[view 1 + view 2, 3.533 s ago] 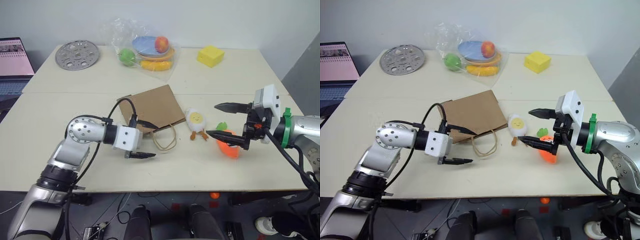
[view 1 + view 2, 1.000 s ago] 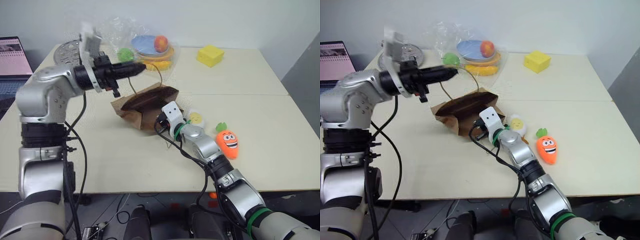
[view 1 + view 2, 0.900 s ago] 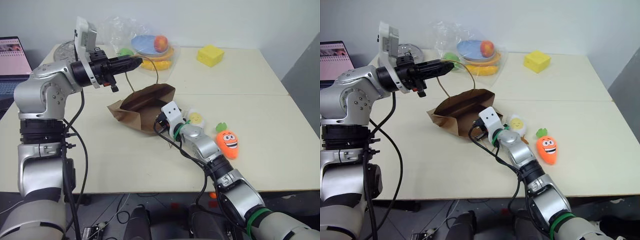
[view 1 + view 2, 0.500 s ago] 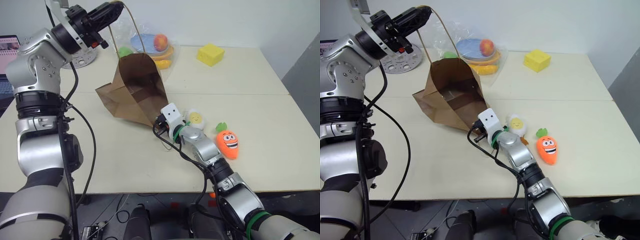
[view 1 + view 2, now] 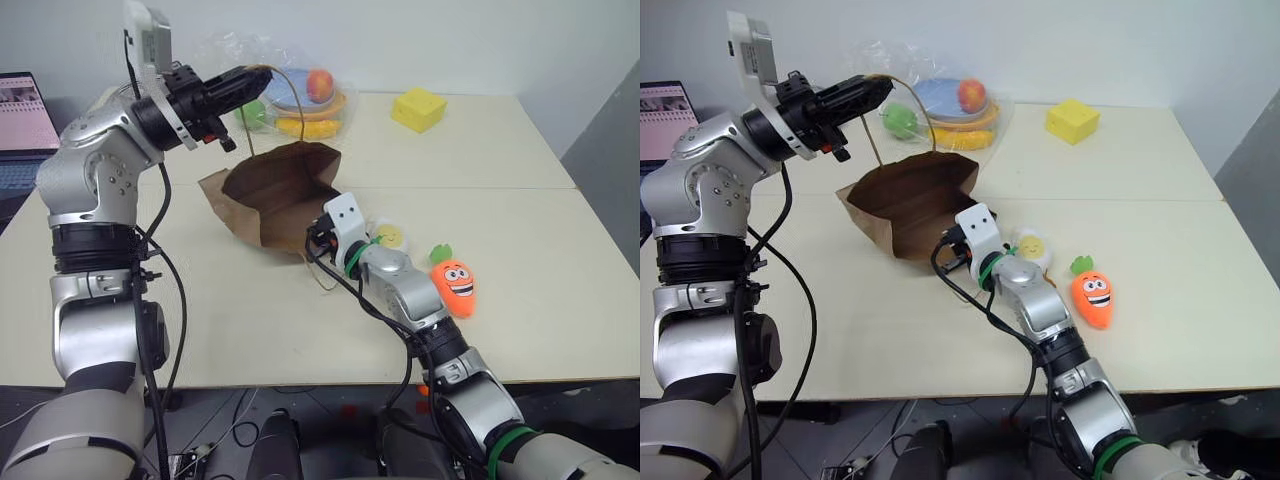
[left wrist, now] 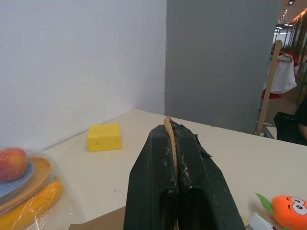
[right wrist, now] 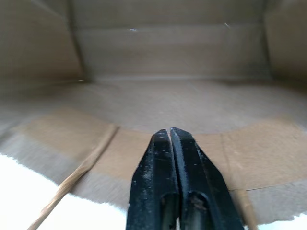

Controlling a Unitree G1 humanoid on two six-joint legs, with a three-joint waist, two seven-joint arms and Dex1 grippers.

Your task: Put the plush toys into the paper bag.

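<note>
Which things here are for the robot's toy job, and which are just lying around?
For the job: paper bag, egg toy, carrot toy.
Just lying around: plastic bag of fruit, yellow block, round metal disc, laptop.

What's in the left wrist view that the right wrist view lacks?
Left wrist view: left gripper shut on a tan handle, with the yellow block, wrapped fruit and carrot plush beyond. Right wrist view: right gripper, fingers together, at the mouth of the paper bag, with a second handle lying at the rim. Shared: closed black fingers, a bag handle, brown bag paper.
</note>
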